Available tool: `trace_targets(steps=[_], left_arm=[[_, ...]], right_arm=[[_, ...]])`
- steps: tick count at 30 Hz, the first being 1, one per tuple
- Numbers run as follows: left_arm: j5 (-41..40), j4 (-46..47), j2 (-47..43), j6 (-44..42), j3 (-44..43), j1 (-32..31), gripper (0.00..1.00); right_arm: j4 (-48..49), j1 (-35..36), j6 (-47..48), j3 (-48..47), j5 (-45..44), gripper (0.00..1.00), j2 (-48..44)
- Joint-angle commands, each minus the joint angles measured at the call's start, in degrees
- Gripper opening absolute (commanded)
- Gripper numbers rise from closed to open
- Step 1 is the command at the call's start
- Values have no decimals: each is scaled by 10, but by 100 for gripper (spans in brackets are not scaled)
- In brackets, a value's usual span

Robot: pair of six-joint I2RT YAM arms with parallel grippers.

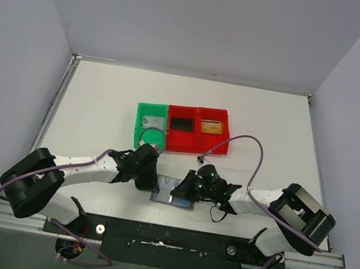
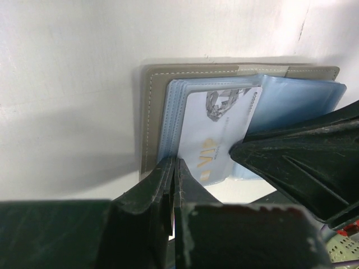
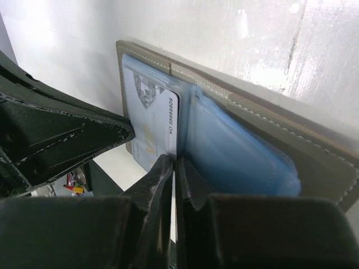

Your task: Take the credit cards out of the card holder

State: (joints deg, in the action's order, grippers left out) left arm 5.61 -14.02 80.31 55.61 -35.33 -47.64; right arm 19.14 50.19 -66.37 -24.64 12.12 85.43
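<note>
Overhead, we see the card holder (image 1: 171,195) lying open on the white surface (image 1: 100,114), near the arm bases. The left end effector (image 1: 148,179) is at its left edge, the right end effector (image 1: 183,189) over its right part. A green bin (image 1: 152,117) and red bins (image 1: 198,127) sit farther back, well apart from it.

Left wrist: the left end effector (image 2: 173,168) is closed, fingers pressed together, tips at the near edge of the bluish pockets. The card holder (image 2: 151,112) lies flat, grey border showing. A pale credit card (image 2: 216,134) with gold lettering sits in the clear pocket. The right end effector (image 2: 241,151) touches the card from the right.

Right wrist: the right end effector (image 3: 171,165) is closed, tips meeting at the near edge of the credit card (image 3: 148,120); we cannot tell whether the card is pinched. The card is inside the card holder (image 3: 263,120). The left end effector (image 3: 126,134) meets the pocket from the left.
</note>
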Motion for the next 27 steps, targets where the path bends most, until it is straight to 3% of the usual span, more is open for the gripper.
trace_targets(steps=[1,10,20,27], left_arm=[[-10,26,11,15,13,-6,0],[-32,5,0,15,7,-4,0],[-41,-8,-14,10,-3,-3,1],[-59,-37,-59,-23,-54,-3,34]], right_arm=[[26,-5,10,3,26,0,-35],[-40,-43,32,30,25,0,-101],[-56,-64,50,44,40,0,-111],[-35,-66,50,39,47,0,-82]])
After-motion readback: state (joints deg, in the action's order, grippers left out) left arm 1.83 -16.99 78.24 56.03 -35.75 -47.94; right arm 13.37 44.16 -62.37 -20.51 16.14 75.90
